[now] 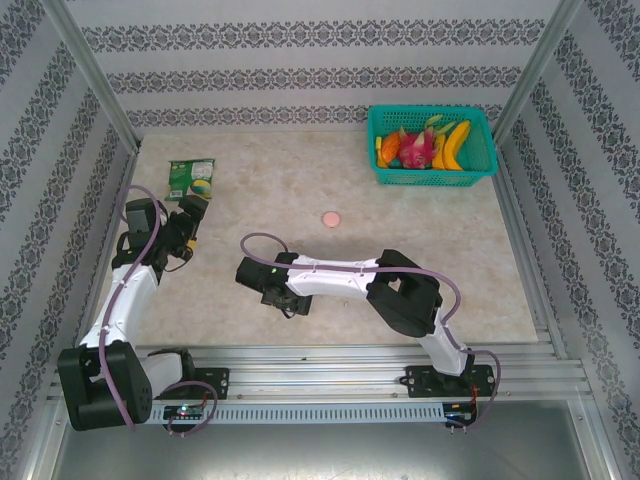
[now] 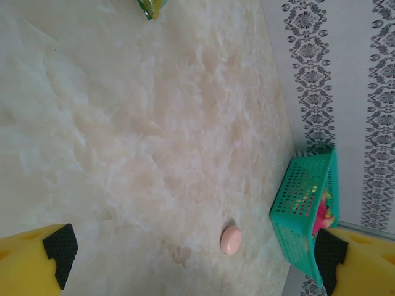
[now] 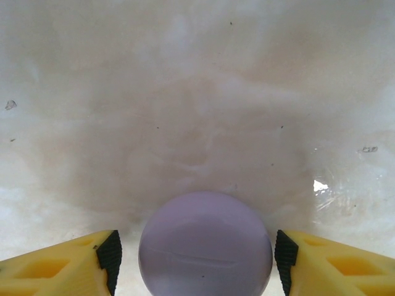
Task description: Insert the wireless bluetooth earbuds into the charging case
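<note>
A pale purple round charging case (image 3: 205,237) lies shut on the marble table between the fingers of my right gripper (image 3: 196,264). The jaws stand open around it: a narrow gap on the left, almost none on the right. In the top view my right gripper (image 1: 273,291) is down low at the table's middle left. A pink round case (image 1: 331,218) lies shut farther back, also seen as the pink case (image 2: 230,240) ahead of my left gripper (image 2: 194,253). My left gripper (image 1: 192,214) hangs wide open and empty at the left. The earbuds are out of view.
A teal basket (image 1: 432,178) of toy fruit stands at the back right, and the basket (image 2: 302,203) sits against the patterned wall. A green packet (image 1: 191,180) lies at the back left. Metal posts and patterned walls border the table.
</note>
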Tool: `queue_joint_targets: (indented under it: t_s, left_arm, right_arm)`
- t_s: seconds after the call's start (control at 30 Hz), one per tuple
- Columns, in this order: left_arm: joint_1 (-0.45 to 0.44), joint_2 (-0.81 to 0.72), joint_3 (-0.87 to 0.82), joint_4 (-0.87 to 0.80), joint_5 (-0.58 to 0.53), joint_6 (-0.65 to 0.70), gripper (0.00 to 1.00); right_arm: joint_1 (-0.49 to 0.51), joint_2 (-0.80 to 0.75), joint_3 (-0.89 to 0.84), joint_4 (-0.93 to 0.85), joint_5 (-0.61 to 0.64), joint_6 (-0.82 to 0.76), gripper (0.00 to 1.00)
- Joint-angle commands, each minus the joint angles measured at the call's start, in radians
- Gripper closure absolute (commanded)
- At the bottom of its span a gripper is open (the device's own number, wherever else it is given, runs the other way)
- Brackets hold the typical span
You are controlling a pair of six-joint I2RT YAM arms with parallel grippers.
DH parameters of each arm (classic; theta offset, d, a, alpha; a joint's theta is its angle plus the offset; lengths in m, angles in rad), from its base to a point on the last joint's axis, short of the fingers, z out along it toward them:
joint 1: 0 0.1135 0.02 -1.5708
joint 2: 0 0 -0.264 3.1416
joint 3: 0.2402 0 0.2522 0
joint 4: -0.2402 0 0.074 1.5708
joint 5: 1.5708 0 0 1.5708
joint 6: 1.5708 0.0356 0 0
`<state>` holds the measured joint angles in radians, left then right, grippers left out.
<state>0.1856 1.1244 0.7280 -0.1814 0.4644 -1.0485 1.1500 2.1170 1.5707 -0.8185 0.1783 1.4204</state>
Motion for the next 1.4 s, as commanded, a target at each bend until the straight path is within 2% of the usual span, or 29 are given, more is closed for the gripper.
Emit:
queue_joint_targets:
  t_s: [0.0, 0.3, 0.5, 0.67, 0.93, 1.1, 1.37]
  left_arm:
    - [0.015, -0.015, -0.017, 0.041, 0.011, -0.025, 0.00]
    - [0.014, -0.018, -0.006, 0.017, 0.006, 0.002, 0.00]
    - [0.015, -0.027, -0.004, 0.025, 0.013, 0.020, 0.00]
    - [0.014, -0.032, 0.005, 0.038, 0.025, 0.063, 0.00]
    - [0.001, -0.015, 0.005, 0.092, 0.093, 0.091, 0.00]
    - [-0.038, 0.008, 0.012, 0.109, 0.116, 0.106, 0.00]
    - [-0.100, 0.020, 0.008, 0.130, 0.093, 0.112, 0.00]
  right_arm:
    - [0.004, 0.015, -0.008, -0.002, -0.007, -0.001, 0.35]
    - [-0.001, 0.011, -0.028, 0.010, -0.005, -0.019, 0.50]
    - [-0.022, -0.016, -0.055, 0.008, 0.033, -0.061, 0.52]
    - [-0.060, -0.055, -0.081, 0.002, 0.076, -0.134, 0.53]
    - [-0.157, -0.106, -0.119, 0.029, 0.142, -0.334, 0.52]
    - [-0.219, -0.095, -0.129, 0.060, 0.140, -0.477, 0.52]
    - [-0.271, -0.089, -0.149, 0.090, 0.079, -0.522, 0.45]
